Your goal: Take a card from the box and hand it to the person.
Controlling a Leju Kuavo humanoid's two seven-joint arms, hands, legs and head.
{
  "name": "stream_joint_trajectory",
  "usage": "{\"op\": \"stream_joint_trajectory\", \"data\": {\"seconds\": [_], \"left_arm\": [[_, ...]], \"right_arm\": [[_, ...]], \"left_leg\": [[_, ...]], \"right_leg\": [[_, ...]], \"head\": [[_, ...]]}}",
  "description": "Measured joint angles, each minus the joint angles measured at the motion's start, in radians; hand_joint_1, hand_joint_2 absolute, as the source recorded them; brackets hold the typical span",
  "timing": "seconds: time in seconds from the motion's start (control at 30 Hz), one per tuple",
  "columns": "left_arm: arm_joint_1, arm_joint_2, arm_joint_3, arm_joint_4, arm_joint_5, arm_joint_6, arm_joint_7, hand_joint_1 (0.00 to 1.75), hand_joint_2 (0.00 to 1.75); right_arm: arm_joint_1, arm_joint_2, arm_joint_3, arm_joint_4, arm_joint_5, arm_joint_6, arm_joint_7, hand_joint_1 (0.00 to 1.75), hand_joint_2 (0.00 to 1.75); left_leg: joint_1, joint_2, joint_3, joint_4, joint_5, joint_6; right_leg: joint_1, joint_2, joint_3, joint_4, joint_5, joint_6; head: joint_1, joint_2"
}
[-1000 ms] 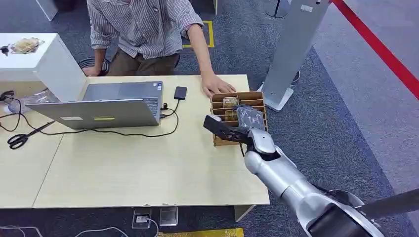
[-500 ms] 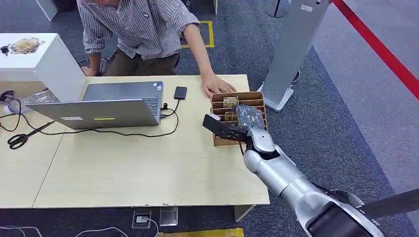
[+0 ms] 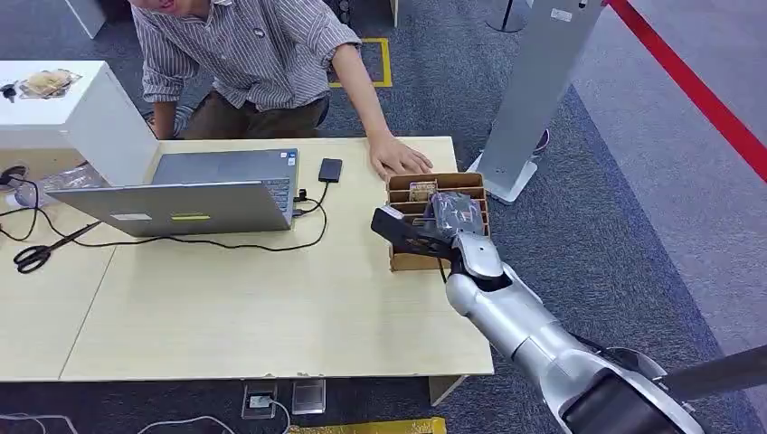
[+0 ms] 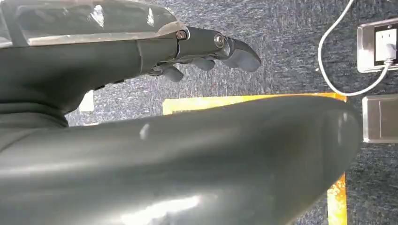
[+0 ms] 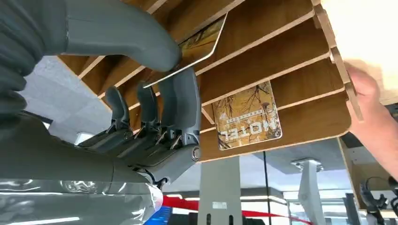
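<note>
Pinching a card (image 5: 197, 44) between thumb and fingers (image 5: 180, 101), the right hand (image 3: 443, 231) sits right over the box (image 3: 402, 260), the card's long edge running along its slot and part of it tucked between the dividers. Beyond the box from that hand, the person's hand (image 3: 398, 161) rests against the far rim, so I reckon the card must lift clear, then travel that way. The left hand (image 4: 206, 49) hangs by the floor, fingers open and holding nothing, well away from the box.
</note>
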Motion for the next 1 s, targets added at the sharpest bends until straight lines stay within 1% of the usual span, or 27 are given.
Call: {"op": "stream_joint_trajectory", "data": {"seconds": [0.07,0.1,0.13,0.17,0.27,0.3,0.53,0.7,0.87,0.93,0.97,1.0], "left_arm": [[0.000,0.000,0.000,0.000,0.000,0.000,0.000,0.00,0.00],[0.000,0.000,0.000,0.000,0.000,0.000,0.000,0.00,0.00],[0.000,0.000,0.000,0.000,0.000,0.000,0.000,0.00,0.00],[0.000,0.000,0.000,0.000,0.000,0.000,0.000,0.00,0.00],[0.000,0.000,0.000,0.000,0.000,0.000,0.000,0.00,0.00],[0.000,0.000,-0.001,0.000,-0.001,0.001,-0.001,0.00,1.75],[0.000,0.000,-0.008,0.000,-0.014,0.013,-0.012,0.00,1.75],[0.001,0.000,-0.008,0.000,-0.006,0.010,-0.014,0.00,1.75],[0.005,0.000,-0.008,0.000,0.003,0.011,-0.014,0.00,1.75],[0.009,0.001,-0.008,0.000,0.009,0.013,-0.015,0.00,1.75],[0.011,0.002,-0.008,0.000,0.011,0.013,-0.016,0.00,1.75],[0.013,0.003,-0.008,0.000,0.013,0.013,-0.017,0.00,1.75]], "right_arm": [[0.000,0.000,0.000,0.000,0.000,0.000,0.000,1.40,1.75],[0.000,0.000,0.000,0.000,0.000,0.000,0.000,1.61,1.75],[0.000,0.000,0.000,0.000,0.000,0.000,0.000,1.71,1.75],[0.000,0.000,0.000,0.000,0.000,0.000,0.000,1.75,1.75],[-0.001,0.000,0.000,0.000,0.000,0.000,0.000,1.75,1.75],[-0.001,0.000,0.000,0.000,0.000,0.001,0.000,1.75,1.75],[-0.002,0.000,0.000,0.000,-0.001,0.000,0.005,1.75,1.75],[-0.002,0.000,0.001,-0.004,0.003,-0.021,0.014,1.75,1.75],[-0.002,-0.016,-0.003,-0.058,-0.001,-0.030,0.035,1.75,1.75],[-0.002,-0.031,-0.011,-0.113,-0.017,-0.006,0.047,1.75,1.75],[-0.003,-0.042,-0.014,-0.149,-0.032,0.026,0.055,1.75,1.75],[-0.003,-0.052,-0.018,-0.196,-0.054,0.075,0.067,1.75,1.75]], "left_leg": [[0.000,0.000,0.000,0.000,0.000,0.000],[0.000,0.000,0.000,0.000,0.000,0.000],[0.000,0.000,0.000,0.000,0.000,0.000],[0.000,0.000,0.000,0.000,0.000,0.000],[0.000,0.000,0.000,0.000,0.000,0.000],[0.000,0.000,0.000,0.000,0.000,0.000],[0.000,0.000,0.000,0.000,0.000,0.000],[0.000,0.000,0.000,0.000,0.000,0.000],[0.000,0.000,0.000,0.000,0.000,0.000],[0.000,0.000,0.000,0.000,0.000,0.000],[0.000,0.000,0.000,0.000,0.000,0.000],[0.000,0.000,0.000,0.000,0.000,0.000]], "right_leg": [[0.000,0.000,0.000,0.000,0.000,0.000],[0.000,0.000,0.000,0.000,0.000,0.000],[0.000,0.000,0.000,0.000,0.000,0.000],[0.000,0.000,0.000,0.000,0.000,0.000],[0.000,0.000,0.000,0.000,0.000,0.000],[0.000,0.000,0.000,0.000,0.000,0.000],[0.000,0.000,0.000,0.000,0.000,0.000],[0.000,0.000,0.000,0.000,0.000,0.000],[0.000,0.000,0.000,0.000,0.000,0.000],[0.000,0.000,0.000,0.000,0.000,0.000],[0.000,0.000,0.000,0.000,0.000,0.000],[0.000,0.000,0.000,0.000,0.000,0.000]], "head": [[0.000,0.000],[0.000,0.000],[0.000,0.000],[0.000,0.000],[0.000,0.000],[0.000,0.000],[0.000,0.000],[0.000,0.000],[0.000,0.000],[0.000,0.000],[-0.001,0.000],[0.000,0.000]]}}
